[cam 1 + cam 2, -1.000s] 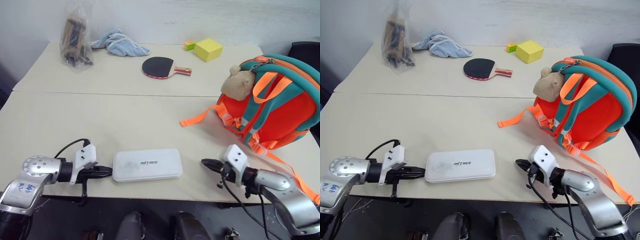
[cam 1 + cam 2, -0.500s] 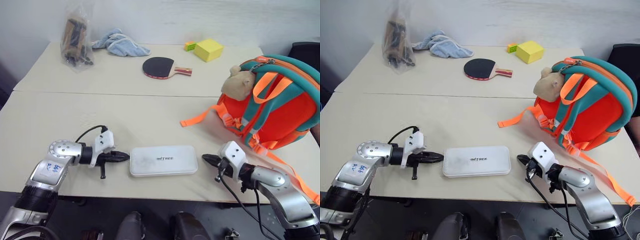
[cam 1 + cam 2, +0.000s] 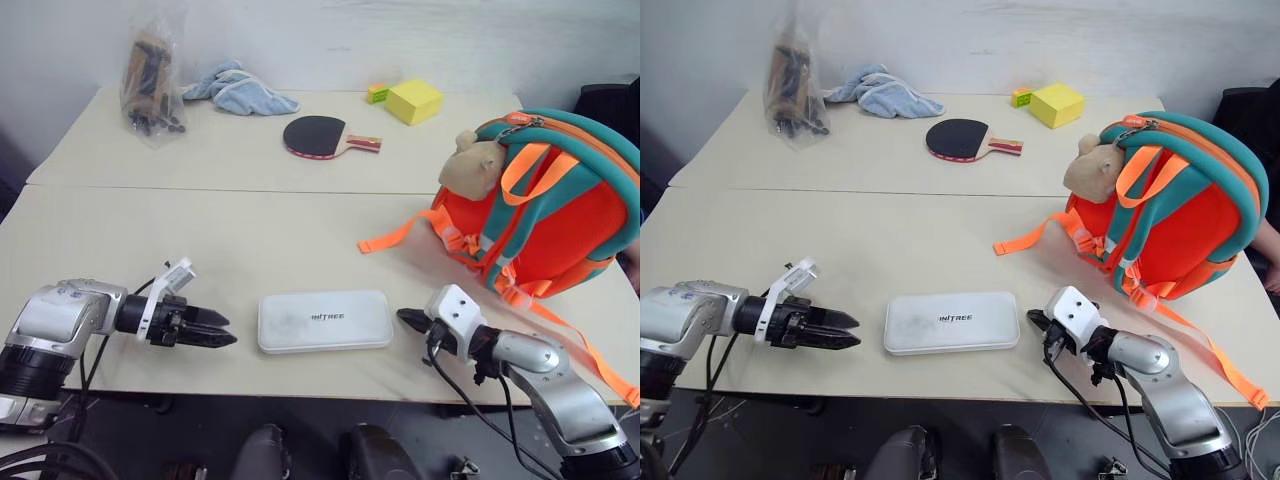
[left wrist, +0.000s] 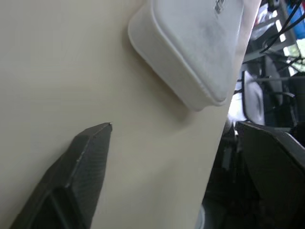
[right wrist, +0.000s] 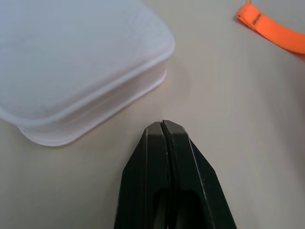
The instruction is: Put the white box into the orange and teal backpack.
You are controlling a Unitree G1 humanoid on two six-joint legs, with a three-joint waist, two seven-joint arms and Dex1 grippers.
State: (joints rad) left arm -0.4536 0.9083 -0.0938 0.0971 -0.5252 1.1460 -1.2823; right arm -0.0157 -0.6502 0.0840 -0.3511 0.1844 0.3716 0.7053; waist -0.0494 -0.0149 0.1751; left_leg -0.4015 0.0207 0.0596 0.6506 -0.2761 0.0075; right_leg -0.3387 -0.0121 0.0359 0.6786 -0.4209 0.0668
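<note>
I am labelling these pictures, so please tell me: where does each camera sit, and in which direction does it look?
Left eye and right eye views: on the head, looking forward and down over the table, white box, orange and teal backpack; both arms show.
Left wrist view: on the left wrist, looking along the open left claw at a corner of the white box; its own fingers show.
Right wrist view: on the right wrist, looking along the shut right claw at the box's other end.
All views share the white box.

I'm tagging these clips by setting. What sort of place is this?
Probably an indoor lab or test room: two plain pale tables pushed together against a bare white wall, set with unrelated props such as a paddle, a yellow block and a backpack.
</note>
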